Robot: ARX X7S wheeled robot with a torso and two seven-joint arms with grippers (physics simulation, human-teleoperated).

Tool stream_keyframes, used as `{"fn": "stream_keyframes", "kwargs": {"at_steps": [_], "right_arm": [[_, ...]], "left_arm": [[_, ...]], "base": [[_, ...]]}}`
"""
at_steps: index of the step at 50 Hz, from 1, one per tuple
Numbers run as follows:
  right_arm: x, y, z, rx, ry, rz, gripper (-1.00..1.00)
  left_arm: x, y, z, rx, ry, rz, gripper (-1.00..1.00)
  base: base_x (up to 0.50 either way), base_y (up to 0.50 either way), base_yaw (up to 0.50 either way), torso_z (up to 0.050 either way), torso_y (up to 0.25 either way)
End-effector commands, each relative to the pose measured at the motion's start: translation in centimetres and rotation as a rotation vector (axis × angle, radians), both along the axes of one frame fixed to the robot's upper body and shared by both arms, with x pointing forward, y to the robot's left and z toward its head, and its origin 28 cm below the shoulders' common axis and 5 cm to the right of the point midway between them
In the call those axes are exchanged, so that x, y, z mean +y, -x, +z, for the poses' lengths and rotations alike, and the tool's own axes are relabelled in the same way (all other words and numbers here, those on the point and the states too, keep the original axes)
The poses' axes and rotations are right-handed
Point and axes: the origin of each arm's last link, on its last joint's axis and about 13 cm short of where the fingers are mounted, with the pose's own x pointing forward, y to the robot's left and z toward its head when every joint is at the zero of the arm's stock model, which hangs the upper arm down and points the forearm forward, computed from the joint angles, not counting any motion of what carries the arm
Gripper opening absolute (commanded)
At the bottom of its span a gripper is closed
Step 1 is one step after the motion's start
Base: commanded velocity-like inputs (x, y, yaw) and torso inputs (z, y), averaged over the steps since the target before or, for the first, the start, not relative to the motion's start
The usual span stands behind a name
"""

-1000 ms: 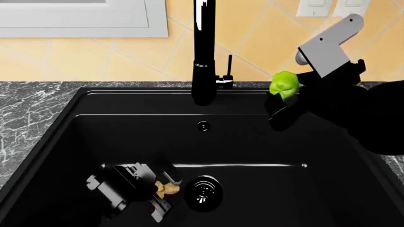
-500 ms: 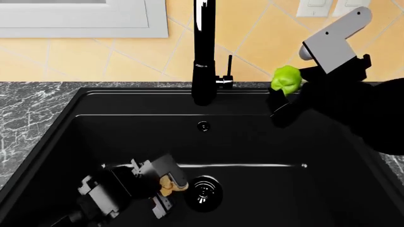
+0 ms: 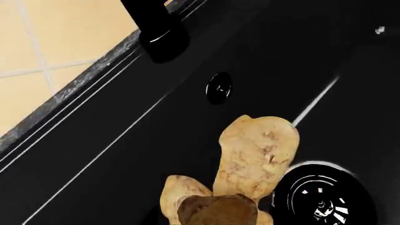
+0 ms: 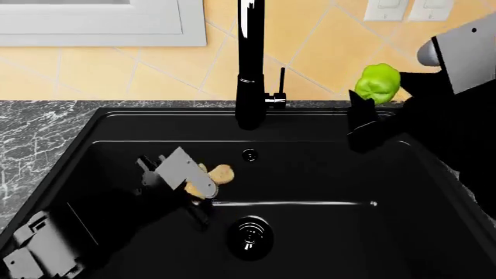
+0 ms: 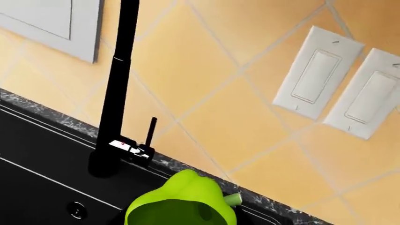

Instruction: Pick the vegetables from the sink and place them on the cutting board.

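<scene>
In the head view, the left gripper (image 4: 203, 185) hangs inside the black sink (image 4: 69, 174), above the basin floor and up-left of the round drain (image 4: 250, 233). Its jaws pinch the pale tan ginger root (image 4: 215, 175), whose free end sticks out toward the back wall of the basin, below the small overflow hole (image 4: 249, 154). The left wrist view shows the same root (image 3: 256, 157) close up, knobby and mottled, with the drain (image 3: 322, 199) just beside it and the base of the faucet (image 3: 156, 26) further off at the counter edge; the gripper's own fingers are hardly visible there, so the grip is read mainly from the head view.

The right gripper (image 4: 368, 113) is raised at the back right corner of the sink, level with the counter rim. It is closed around the lime-green bell pepper (image 4: 377, 83), which stands clear of the basin in front of the tan wall tiles (image 4: 317, 46). In the right wrist view the pepper (image 5: 181, 201) fills the lower middle, its short stem (image 5: 233, 199) pointing sideways, with the tall black faucet (image 5: 115, 89) and two white wall switches (image 5: 315, 75) behind it.

The grey marbled counter (image 4: 39, 133) runs along the sink's left side. The cutting board appears in none of the views.
</scene>
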Motion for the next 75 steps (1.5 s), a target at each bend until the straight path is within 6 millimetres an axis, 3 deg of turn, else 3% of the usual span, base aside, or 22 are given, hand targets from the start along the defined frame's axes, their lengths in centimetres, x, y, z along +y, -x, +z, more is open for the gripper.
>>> {"fn": "stream_keyframes", "kwargs": {"at_steps": [1,10,22,46,55,62,71,75], "right_arm": [[0.5,3.8,-4.0,-0.167,-0.186,-0.041,-1.00],[0.9,4.3,-5.2,-0.227,-0.238,-0.051,-1.00],[1.4,5.5,-3.7,-0.309,-0.263,-0.053,-1.00],[1.7,5.9,-3.4,-0.351,-0.278,-0.017,-1.00],[2.4,5.4,-4.7,-0.381,-0.288,0.012,-1.00],[3.3,6.8,-7.0,-0.446,-0.283,0.038,-1.00],[4.6,8.6,-9.7,-0.475,-0.251,0.054,-1.00],[4.5,9.3,-9.6,-0.481,-0.254,0.055,-1.00]], "left_arm": [[1.2,4.7,4.9,-0.315,0.343,0.191,-1.00],[1.6,5.8,7.0,-0.453,0.441,0.289,-1.00],[2.0,6.4,9.5,-0.580,0.527,0.388,-1.00],[1.0,5.8,8.7,-0.544,0.542,0.386,-1.00],[0.1,5.8,7.6,-0.614,0.606,0.347,-1.00],[-0.6,8.0,7.7,-0.817,0.697,0.334,-1.00],[-0.5,9.9,7.2,-0.845,0.736,0.341,-1.00],[-0.8,10.4,7.0,-0.840,0.717,0.331,-1.00]], "base": [[0.00,0.00,0.00,0.009,0.250],[-0.02,0.00,0.00,0.007,0.143],[-0.49,0.03,0.00,0.000,0.000],[-0.50,0.04,0.00,0.000,0.000],[-0.50,0.00,0.00,0.000,0.000],[-0.50,0.00,0.00,0.000,0.000],[-0.01,-0.02,0.00,0.000,0.000],[0.00,-0.50,0.00,0.000,0.000]]}}
